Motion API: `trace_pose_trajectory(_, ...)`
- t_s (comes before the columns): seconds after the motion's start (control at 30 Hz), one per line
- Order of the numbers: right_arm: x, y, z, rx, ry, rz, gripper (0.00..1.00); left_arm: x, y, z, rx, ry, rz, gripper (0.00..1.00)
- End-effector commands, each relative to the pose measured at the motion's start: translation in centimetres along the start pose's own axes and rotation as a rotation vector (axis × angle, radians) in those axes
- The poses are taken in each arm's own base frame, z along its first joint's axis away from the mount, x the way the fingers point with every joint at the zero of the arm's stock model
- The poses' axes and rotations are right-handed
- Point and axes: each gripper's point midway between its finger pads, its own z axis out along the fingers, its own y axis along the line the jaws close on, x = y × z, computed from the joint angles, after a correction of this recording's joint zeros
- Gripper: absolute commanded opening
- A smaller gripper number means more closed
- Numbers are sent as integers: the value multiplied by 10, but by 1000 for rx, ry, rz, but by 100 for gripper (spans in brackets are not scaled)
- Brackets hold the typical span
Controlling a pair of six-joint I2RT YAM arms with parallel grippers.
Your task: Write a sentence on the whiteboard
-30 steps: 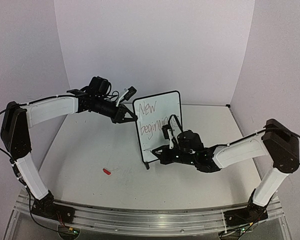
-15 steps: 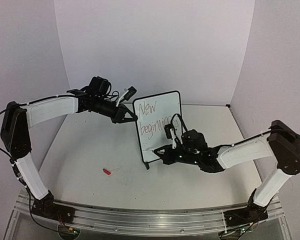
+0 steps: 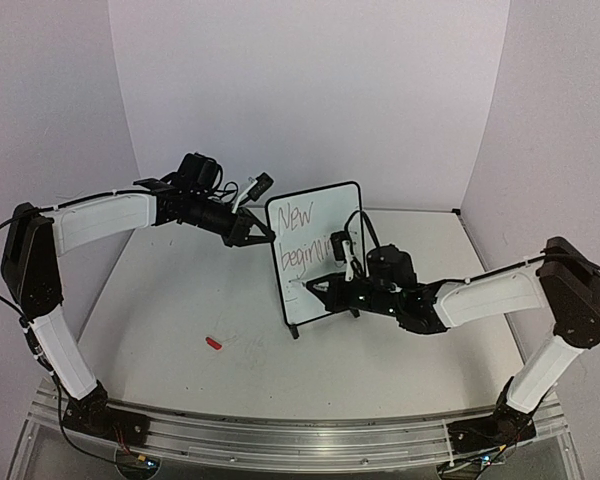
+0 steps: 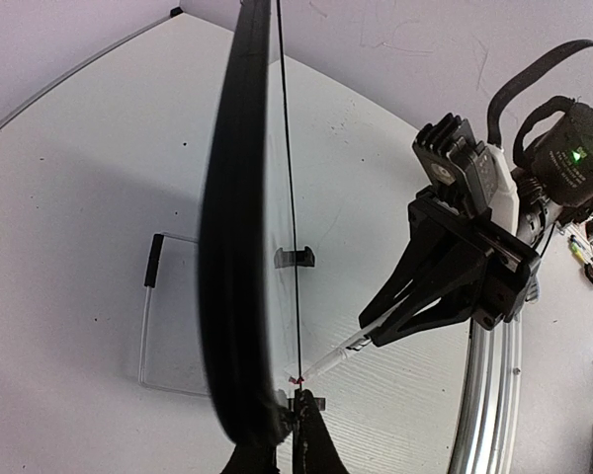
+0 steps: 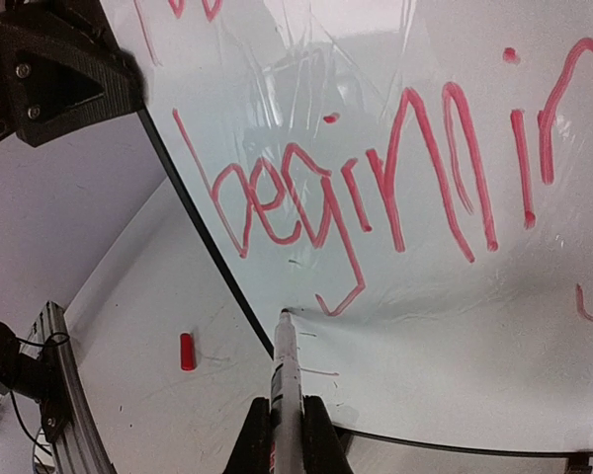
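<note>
The whiteboard [image 3: 336,208] stands nearly upright on its small black feet near the middle of the table [image 3: 170,300], its written face turned toward the right arm; it looks light, thin and stiff, with a glossy face that likely offers little friction and a narrow footing, so I judge that a push from the pen could tip or slide it if it were not braced. The left gripper [image 3: 263,234] is clamped on the board's left edge, up near the top corner, and in the left wrist view the frame runs edge-on straight into its fingers; the black frame seems the right place to hold, since it is the rigid part and a grip there covers no lettering. The right gripper [image 5: 285,442] is closed around a slim marker [image 5: 284,367], gripped low on the barrel with the tip well out ahead; the tip sits at or just off the board, which of the two I cannot tell, low on the left side under the word that reads about "beginnin". The sentence [image 5: 376,197] is unfinished, red in the right wrist view, with "New" above and a few short, faint strokes below for a third line. The marker is light and smooth, so a firm pinch with light pressure on the face seems wise; a small red cap [image 3: 213,343] lies well apart on the table's left side.
</note>
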Motion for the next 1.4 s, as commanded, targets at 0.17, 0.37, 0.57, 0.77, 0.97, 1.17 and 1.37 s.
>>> trace_pose_trajectory(0.17,3,-4,8,0,-3,12,0,32,-7,9,7,118,-36,0)
trace_pose_trajectory(0.37,23,-15,4,24,29,50,0,32,-7,9,7,117,-36,0)
trace_pose_trajectory(0.57,42,-23,5,29,67,77,0,32,-8,9,7,117,-36,0)
trace_pose_trajectory(0.77,50,-29,6,49,82,88,0,32,-8,9,8,117,-34,0)
trace_pose_trajectory(0.97,41,-34,-2,91,45,75,0,32,-8,9,8,117,-34,0)
trace_pose_trajectory(1.17,25,-29,-16,92,6,49,0,32,-9,9,8,117,-34,0)
trace_pose_trajectory(1.37,8,-17,-26,37,-28,47,0,32,-9,9,9,119,-35,0)
